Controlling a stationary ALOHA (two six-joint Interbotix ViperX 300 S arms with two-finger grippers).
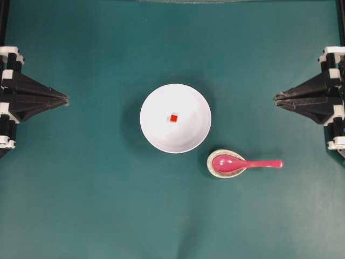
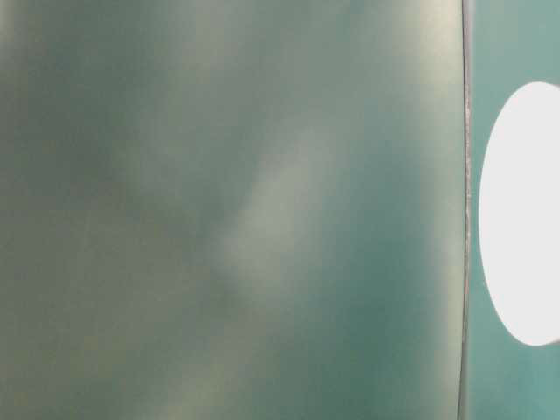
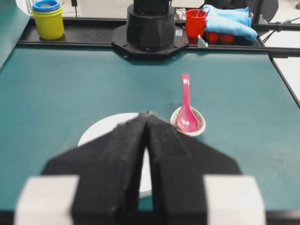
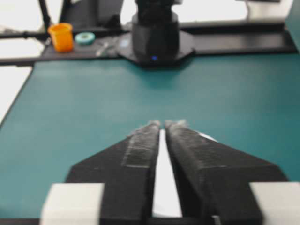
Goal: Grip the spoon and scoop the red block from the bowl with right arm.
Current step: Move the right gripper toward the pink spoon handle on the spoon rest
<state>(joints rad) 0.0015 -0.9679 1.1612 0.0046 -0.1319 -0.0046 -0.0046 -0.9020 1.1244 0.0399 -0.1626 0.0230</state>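
Note:
The white bowl [image 1: 159, 132] stands mid-table with the tiny red block [image 1: 173, 118] inside it. Just right of and in front of the bowl lies the pink spoon [image 1: 245, 163], its scoop on a speckled beige rest [image 1: 215, 171] and its handle pointing right. My right gripper [image 1: 276, 99] hovers at the right edge, far from the spoon, its tips a narrow gap apart and empty. At the left edge, my left gripper [image 1: 66, 99] is shut and empty. The left wrist view shows the spoon [image 3: 186, 110] and the bowl [image 3: 101, 131] beyond the left gripper [image 3: 148, 114]. Past the right gripper [image 4: 162, 123], only a sliver of bowl [image 4: 165, 187] shows.
The right arm's base [image 3: 150, 26] stands at the table's far edge, with yellow stacked cups [image 3: 48, 18], a red cup [image 3: 195, 22] and a blue cloth [image 3: 229, 21] behind. An orange cup [image 4: 62, 36] sits beside the left arm's base [image 4: 155, 33]. The table-level view is blurred.

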